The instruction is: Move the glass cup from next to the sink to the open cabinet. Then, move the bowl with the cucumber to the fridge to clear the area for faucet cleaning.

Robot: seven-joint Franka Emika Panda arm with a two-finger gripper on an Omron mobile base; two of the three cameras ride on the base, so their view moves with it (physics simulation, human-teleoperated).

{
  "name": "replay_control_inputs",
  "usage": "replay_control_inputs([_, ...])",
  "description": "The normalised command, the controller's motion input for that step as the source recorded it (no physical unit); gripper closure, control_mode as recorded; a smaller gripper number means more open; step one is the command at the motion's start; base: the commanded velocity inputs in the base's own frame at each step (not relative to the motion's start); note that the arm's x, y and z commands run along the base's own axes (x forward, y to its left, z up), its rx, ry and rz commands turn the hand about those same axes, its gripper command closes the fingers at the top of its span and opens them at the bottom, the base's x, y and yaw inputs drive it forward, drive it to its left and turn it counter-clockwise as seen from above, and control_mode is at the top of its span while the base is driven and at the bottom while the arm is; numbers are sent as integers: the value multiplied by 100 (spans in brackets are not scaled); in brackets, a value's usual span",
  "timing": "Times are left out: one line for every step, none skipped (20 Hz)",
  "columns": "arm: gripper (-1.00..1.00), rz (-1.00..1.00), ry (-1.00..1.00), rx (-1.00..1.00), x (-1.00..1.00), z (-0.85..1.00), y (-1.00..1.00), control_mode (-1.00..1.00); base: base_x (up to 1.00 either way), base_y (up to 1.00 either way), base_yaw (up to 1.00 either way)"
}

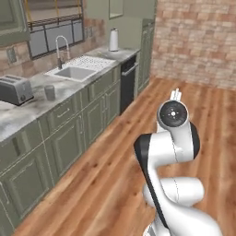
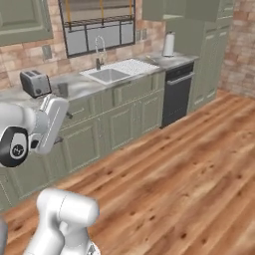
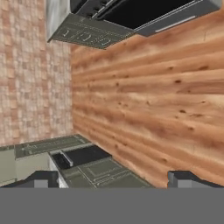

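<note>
The glass cup [image 1: 50,92] is a small grey tumbler. It stands upright on the marble counter between the toaster [image 1: 15,89] and the sink [image 1: 73,72], and appears again as the cup [image 2: 63,89] in the right base view. My arm is folded up over the wooden floor, well away from the counter. In the hand view my gripper [image 3: 113,180] is open, its two dark fingertips [image 3: 41,179] far apart with nothing between them. It faces floorboards, a brick wall and green cabinet fronts.
A faucet [image 1: 60,50] rises behind the sink, with a dish rack to its right. A paper towel roll [image 1: 113,40] stands at the far end of the counter, above a black dishwasher [image 1: 128,83]. Green base cabinets [image 1: 69,124] line the left, and wooden floor [image 1: 115,175] spreads between them and the brick wall.
</note>
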Motion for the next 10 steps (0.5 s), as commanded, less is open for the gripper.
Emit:
replay_control_inputs([-100,0,0,0,0,0,0,100,100,64,-31])
replay_control_inputs([-100,0,0,0,0,0,0,100,100,70,-29])
replay_control_inputs([-100,0,0,0,0,0,0,100,100,71,-28])
replay_control_inputs([-100,0,0,0,0,0,0,100,100,71,-26])
replay_control_inputs([-100,0,0,0,0,0,0,100,100,66,-24])
replay_control_inputs([-100,0,0,0,0,0,0,100,100,59,-20])
replay_control_inputs([-100,0,0,0,0,0,0,100,100,54,-18])
replay_control_inputs([-100,0,0,0,0,0,0,100,100,45,-14])
replay_control_inputs([-100,0,0,0,0,0,0,100,100,39,-9])
replay_control_inputs([-100,0,0,0,0,0,0,100,100,28,-1])
